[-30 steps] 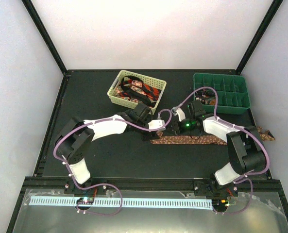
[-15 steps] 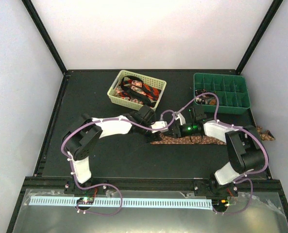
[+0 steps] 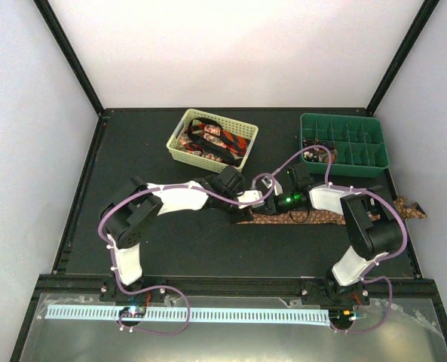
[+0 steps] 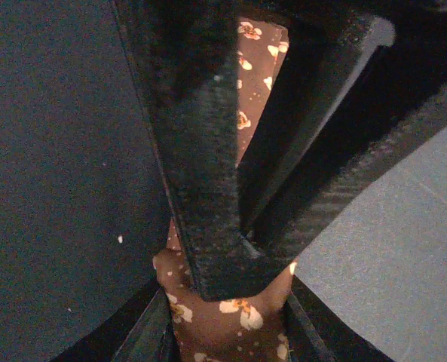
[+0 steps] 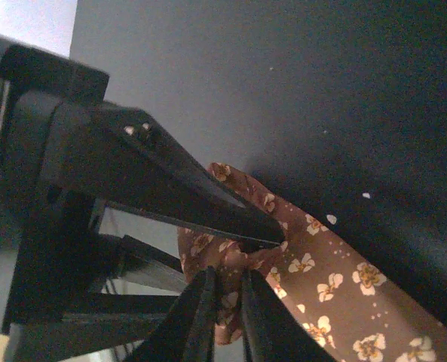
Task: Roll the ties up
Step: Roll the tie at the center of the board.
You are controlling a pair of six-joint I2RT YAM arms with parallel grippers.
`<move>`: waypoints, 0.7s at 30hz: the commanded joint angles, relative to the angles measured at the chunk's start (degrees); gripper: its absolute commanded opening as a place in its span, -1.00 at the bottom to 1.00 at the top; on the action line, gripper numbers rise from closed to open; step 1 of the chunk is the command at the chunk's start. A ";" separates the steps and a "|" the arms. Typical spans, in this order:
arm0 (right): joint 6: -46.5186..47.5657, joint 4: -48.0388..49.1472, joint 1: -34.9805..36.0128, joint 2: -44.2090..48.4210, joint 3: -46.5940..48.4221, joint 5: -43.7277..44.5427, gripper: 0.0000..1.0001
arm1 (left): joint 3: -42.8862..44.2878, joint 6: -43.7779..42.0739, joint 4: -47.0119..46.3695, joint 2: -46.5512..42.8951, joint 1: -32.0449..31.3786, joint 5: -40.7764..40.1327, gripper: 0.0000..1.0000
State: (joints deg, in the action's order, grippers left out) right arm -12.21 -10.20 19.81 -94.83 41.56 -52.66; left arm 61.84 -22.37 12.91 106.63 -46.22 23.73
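A brown tie (image 3: 321, 217) with small pale flowers lies flat across the table, its far end (image 3: 413, 207) hanging past the right edge. My left gripper (image 3: 261, 202) and right gripper (image 3: 274, 204) meet at its left end. In the left wrist view the tie's end (image 4: 242, 313) fills the gap between my left gripper's (image 4: 227, 328) fingers, which are shut on it. The right gripper's fingers (image 4: 200, 151) cross just beyond. In the right wrist view my right gripper (image 5: 229, 309) pinches a bunched fold of the tie (image 5: 344, 294). Red-and-black ties (image 3: 215, 143) lie in the basket.
A pale yellow lattice basket (image 3: 179, 147) stands at the back centre-left. A green divided tray (image 3: 344, 147) sits at the back right, with something small in one near-left compartment. The two grippers stand very close together, fingers almost interleaved.
The right gripper has moved left to the tie's end and closed on a fold of it. The left gripper has shifted slightly right, still holding the end.
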 commanded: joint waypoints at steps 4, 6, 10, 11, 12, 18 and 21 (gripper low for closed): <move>2.28 0.11 0.22 -1.39 1.16 0.90 -0.96 | 0.30 1.02 -2.00 -0.96 -0.08 -0.66 -0.18; 2.93 -0.31 0.00 -1.50 1.17 0.86 -0.97 | -1.47 0.40 -3.43 -2.60 0.45 -0.92 -0.01; 4.59 -0.54 -1.25 -1.57 0.68 0.53 -0.97 | -7.41 -1.04 -9.40 -6.57 1.83 -0.69 0.47; 4.95 -0.67 -1.71 -1.63 0.59 0.41 -0.97 | -8.39 -1.58 -10.46 -6.98 2.05 -0.37 0.56; 5.10 -0.83 -2.02 -1.67 0.59 0.36 -0.97 | -8.86 -2.49 -10.82 -6.99 2.09 0.25 0.63; 5.96 -0.92 -2.57 -1.97 -0.04 -0.65 -0.97 | -6.46 -4.85 -10.47 -2.23 1.88 2.85 0.86; 6.12 -1.05 -2.80 -2.27 -0.03 -0.85 -0.97 | -4.99 -5.33 -11.25 0.08 1.68 2.76 0.86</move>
State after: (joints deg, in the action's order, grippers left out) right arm -7.57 -10.92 17.32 -96.44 41.71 -52.56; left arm 54.00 -25.54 4.36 103.35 -44.31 24.36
